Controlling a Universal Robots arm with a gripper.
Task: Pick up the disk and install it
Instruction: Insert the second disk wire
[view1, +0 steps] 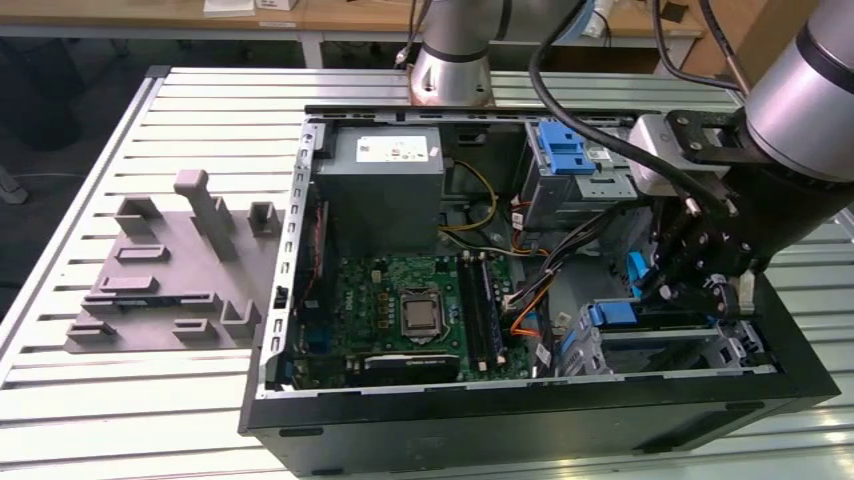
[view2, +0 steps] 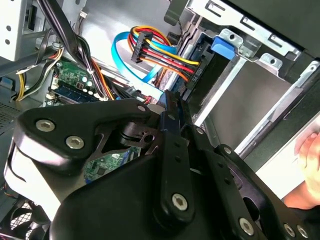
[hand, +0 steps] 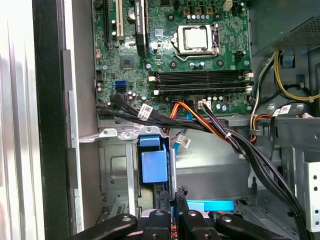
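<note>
The gripper (view1: 671, 290) is lowered into the open computer case (view1: 534, 412), at about 3 o'clock from the motherboard (view1: 414, 310) in the exterior view, over the metal drive cage (view1: 727, 352). In both wrist views its fingers (hand: 163, 201) are brought narrow. A thin blue edge is seen between them in the second wrist view, judged to be a carrier rail of the disk (hand: 215, 205). The disk lies low in the cage, just beside the blue latch (hand: 152, 166). The installing step is judged to be in hand, the pick-up done. Seating calls for the rails to be kept straight with the cage, and the cable bundle (hand: 240, 146) kept clear.
</note>
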